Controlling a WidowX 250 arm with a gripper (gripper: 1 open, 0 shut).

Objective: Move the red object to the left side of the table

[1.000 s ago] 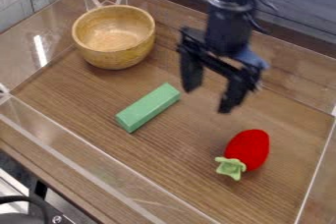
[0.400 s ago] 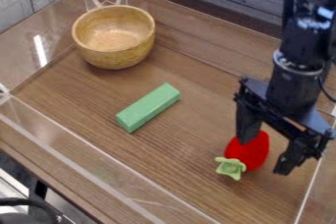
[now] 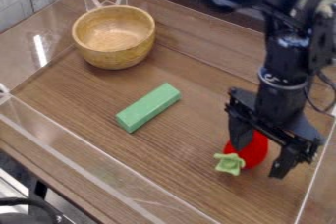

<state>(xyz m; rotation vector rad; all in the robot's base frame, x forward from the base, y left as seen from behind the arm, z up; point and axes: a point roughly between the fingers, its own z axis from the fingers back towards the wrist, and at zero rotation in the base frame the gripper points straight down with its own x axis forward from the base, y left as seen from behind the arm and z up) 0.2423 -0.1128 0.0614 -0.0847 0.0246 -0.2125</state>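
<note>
From where I stand, the nearest bit of the business is the pale green leafy stem cap (image 3: pixel 230 163), poking out just on the near side of the hand. Behind it lies the small red oval toy fruit (image 3: pixel 250 150), resting on the brown wood-grain tabletop (image 3: pixel 144 174) right under the hand, partly hidden by it. The black robot gripper (image 3: pixel 257 149) has its fingers spread wide about the fruit, and I can't see it pinching anything; whether a finger touches the fruit I cannot tell. To my eye this is the reaching step, the grasp itself yet to be made. What's wanted next is to settle the fingers low on either side of the red body, clear of that stem, then close gently, since so rounded a thing could squirt away. After that comes a lift and a carry leftward. Beside the hand, on that same side, lies the green rectangular block (image 3: pixel 148 108), which the fruit ought to clear, and farther off beyond it sits the round tan bowl (image 3: pixel 113 37), best left alone too.
</note>
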